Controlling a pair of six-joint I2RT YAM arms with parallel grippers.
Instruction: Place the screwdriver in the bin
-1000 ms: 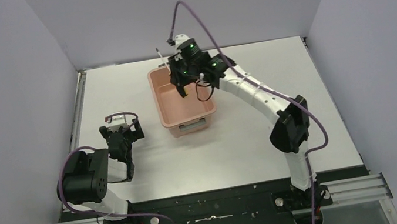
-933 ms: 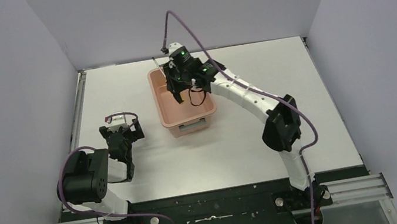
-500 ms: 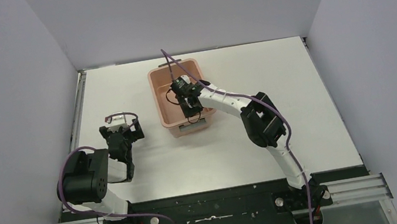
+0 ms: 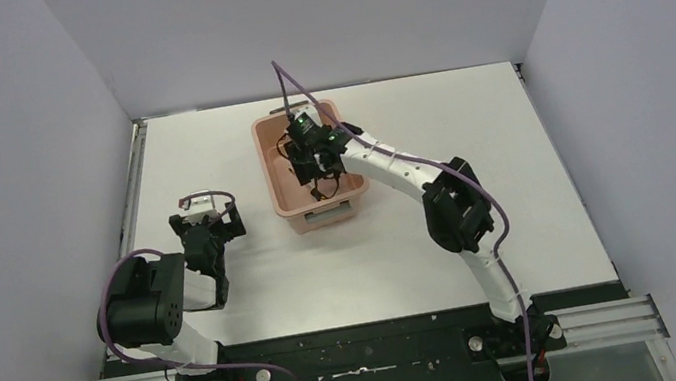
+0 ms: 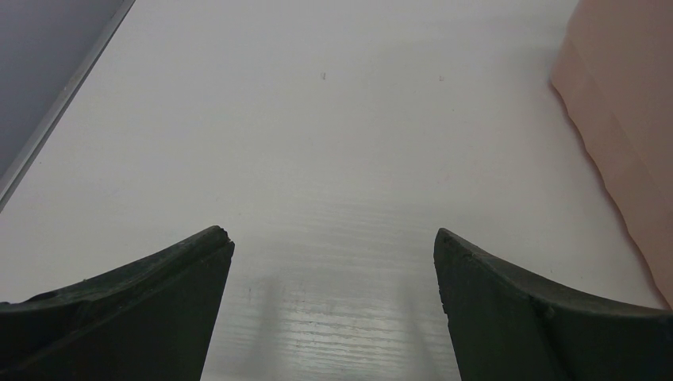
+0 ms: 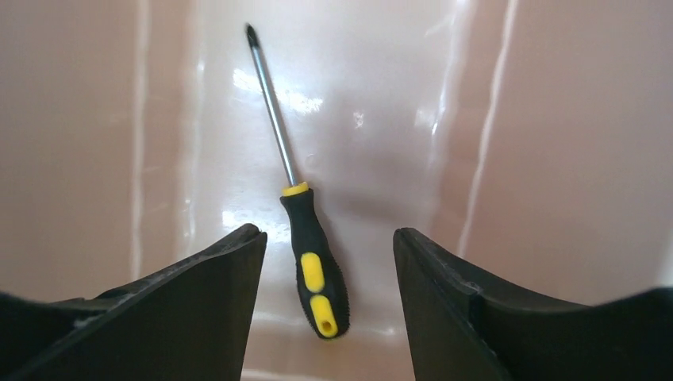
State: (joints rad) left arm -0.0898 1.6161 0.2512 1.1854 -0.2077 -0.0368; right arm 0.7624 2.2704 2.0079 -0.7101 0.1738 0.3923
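White table (image 4: 509, 145) holds the pink bin (image 4: 261, 162), and the left pincer (image 5: 333, 234) hangs open and empty near it. A second ago the right pincer (image 6: 327, 232) was up over the bin, shut on the screwdriver (image 6: 308, 238); now it is down inside with its jaws apart. So the screwdriver lies flat on the bin floor, let go, and the job looks done.

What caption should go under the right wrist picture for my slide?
Screwdriver lying on the pink bin floor, between the right arm's open fingers.
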